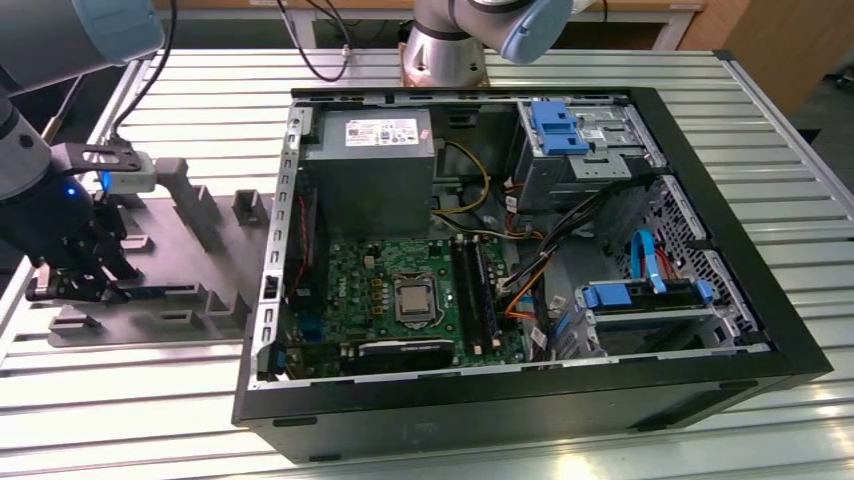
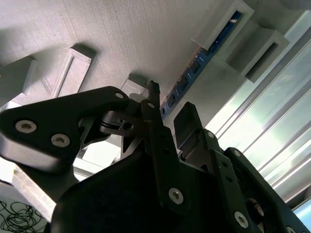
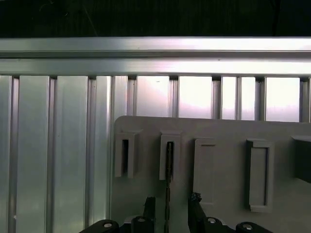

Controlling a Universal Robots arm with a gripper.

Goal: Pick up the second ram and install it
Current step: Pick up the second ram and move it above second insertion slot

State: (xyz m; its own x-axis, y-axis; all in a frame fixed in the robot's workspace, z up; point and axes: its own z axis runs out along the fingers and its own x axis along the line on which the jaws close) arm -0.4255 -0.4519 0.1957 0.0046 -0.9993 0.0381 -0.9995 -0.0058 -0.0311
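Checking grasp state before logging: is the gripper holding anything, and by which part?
Nothing held. The gripper is open, straddling the second ram, which stands on edge in the grey tray, gaps on both sides.

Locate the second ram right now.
The second ram stands on edge in the grey tray, at the exterior view's left beside the open computer case, with the open gripper straddling it.

An open computer case (image 1: 534, 412) lies on the slatted aluminium table (image 1: 134, 400), showing its green motherboard (image 1: 358, 290). A grey tray (image 1: 187, 245) sits just beside it.
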